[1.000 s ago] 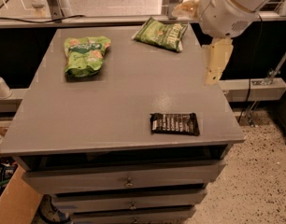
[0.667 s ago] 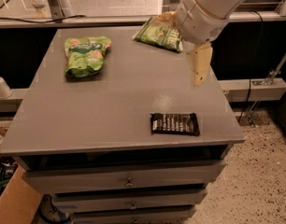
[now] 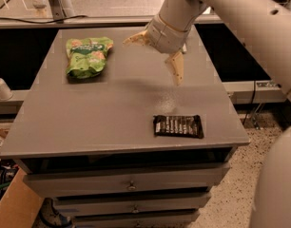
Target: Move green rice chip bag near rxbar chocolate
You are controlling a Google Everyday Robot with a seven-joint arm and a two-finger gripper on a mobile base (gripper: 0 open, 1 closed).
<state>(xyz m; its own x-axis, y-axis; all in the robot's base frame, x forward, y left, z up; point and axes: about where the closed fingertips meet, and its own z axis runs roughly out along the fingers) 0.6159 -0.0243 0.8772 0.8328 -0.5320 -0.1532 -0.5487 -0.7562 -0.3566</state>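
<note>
A: Two task items on our grey drawer-cabinet top (image 3: 112,108): the bright lime-green glossy rice chip bag (image 3: 87,56) lies flat near the far left corner, and the small flat dark-wrapped rxbar chocolate bar (image 3: 178,126) with white lettering sits near the front right edge. They're well apart

B: And our cream two-finger gripper (image 3: 152,61)?

A: It hovers over the far middle of the top, right of the bag, touching nothing. Jaws spread wide, empty

B: How do we reckon the bag handles?

A: Light, puffy, crinkly film, probably slick. The contents look brittle, so we shouldn't crush the middle

B: Grip point?

A: We'd pinch across the narrower near end or a sealed edge, where the film bunches, and close gently. Carry it low, since it may sag or swing, then set it down just beside the bar
</note>
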